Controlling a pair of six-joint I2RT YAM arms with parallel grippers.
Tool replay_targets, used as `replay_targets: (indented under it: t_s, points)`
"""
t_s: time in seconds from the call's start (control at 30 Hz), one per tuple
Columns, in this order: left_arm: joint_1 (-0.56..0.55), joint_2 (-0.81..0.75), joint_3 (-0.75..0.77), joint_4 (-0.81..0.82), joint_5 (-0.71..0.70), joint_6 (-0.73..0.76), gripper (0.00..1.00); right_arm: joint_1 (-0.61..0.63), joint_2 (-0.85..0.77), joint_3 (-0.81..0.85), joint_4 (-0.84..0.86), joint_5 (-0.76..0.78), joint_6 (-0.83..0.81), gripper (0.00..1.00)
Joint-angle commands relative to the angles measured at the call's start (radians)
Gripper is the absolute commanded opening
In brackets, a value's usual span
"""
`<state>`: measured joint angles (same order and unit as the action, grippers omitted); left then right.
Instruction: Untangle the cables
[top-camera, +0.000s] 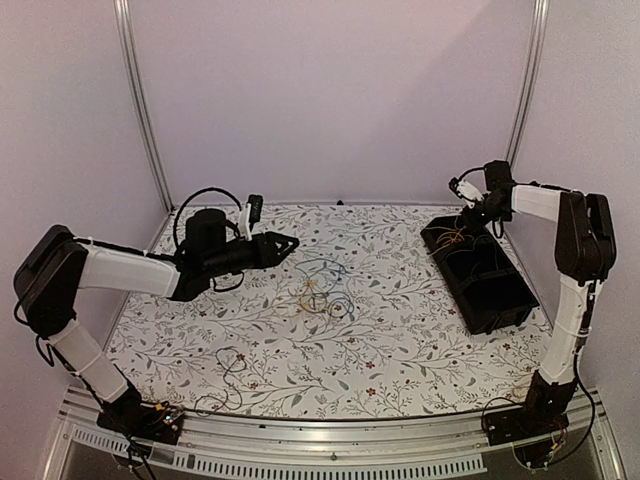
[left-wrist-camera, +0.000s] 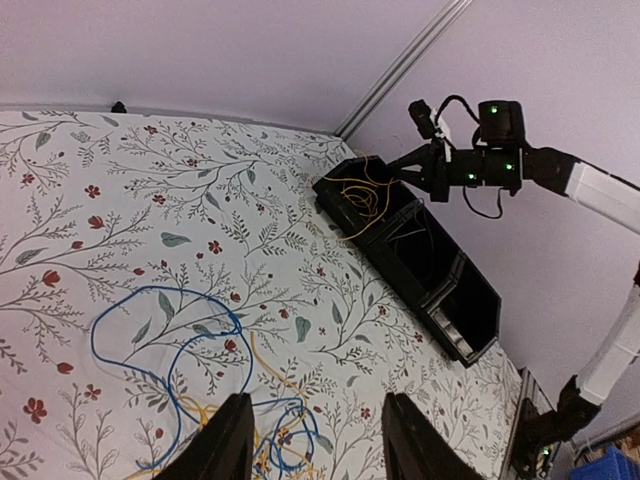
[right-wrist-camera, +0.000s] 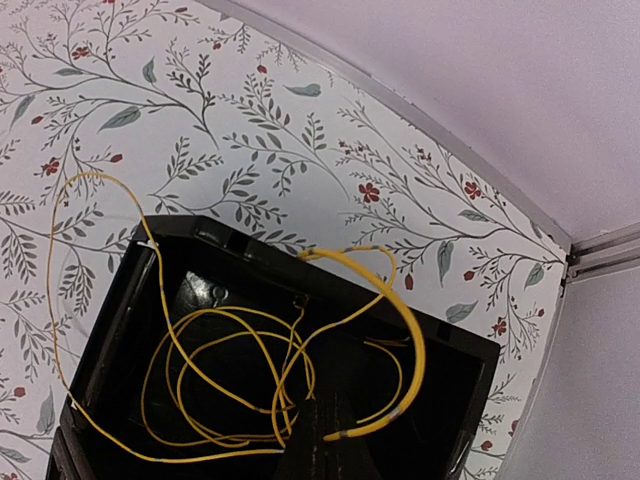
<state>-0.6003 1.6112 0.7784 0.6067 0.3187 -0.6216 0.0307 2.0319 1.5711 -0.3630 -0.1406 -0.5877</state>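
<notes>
Tangle lies centre in top view, loose, w/ L gripper hanging just far-left of it, jaws part open, empty. R gripper hovers over the bin's far end. L wrist: blue loops spread wide; drop on one strand only, not the bunch. R wrist: jaws shut; yellow wire coiled in bin, its end at the tip, can't tell if pinched. Lift slow.

Pale lilac walls meet at metal corner posts — floral-patterned table below
</notes>
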Motion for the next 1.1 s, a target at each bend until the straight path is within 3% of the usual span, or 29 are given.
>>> replay_targets:
  t_s: [0.0,0.23,0.47,0.6,0.83,0.97,1.07]
  points:
    - [-0.007,-0.019,-0.012,0.023,-0.011,-0.006,0.47,-0.002,0.034,-0.011,-0.03,0.014,-0.026,0.0]
    - [-0.006,-0.013,0.0,0.023,-0.004,-0.006,0.46,-0.023,0.107,0.048,-0.066,0.173,-0.028,0.0]
    - [-0.006,-0.015,-0.016,0.028,-0.01,-0.005,0.47,-0.085,0.107,0.101,-0.162,0.106,-0.056,0.01]
    - [-0.006,-0.01,-0.016,0.036,-0.007,-0.009,0.46,-0.074,0.128,0.154,-0.291,0.029,-0.08,0.22]
    - [-0.007,-0.011,-0.022,0.034,-0.011,-0.003,0.46,-0.049,-0.025,0.262,-0.436,0.011,-0.086,0.48]
    - [-0.006,0.01,-0.014,0.047,-0.002,-0.009,0.47,-0.015,-0.052,0.392,-0.522,0.01,-0.075,0.55]
    - [-0.006,0.026,-0.007,0.061,0.005,-0.018,0.46,0.04,-0.059,0.383,-0.521,0.02,-0.072,0.56]
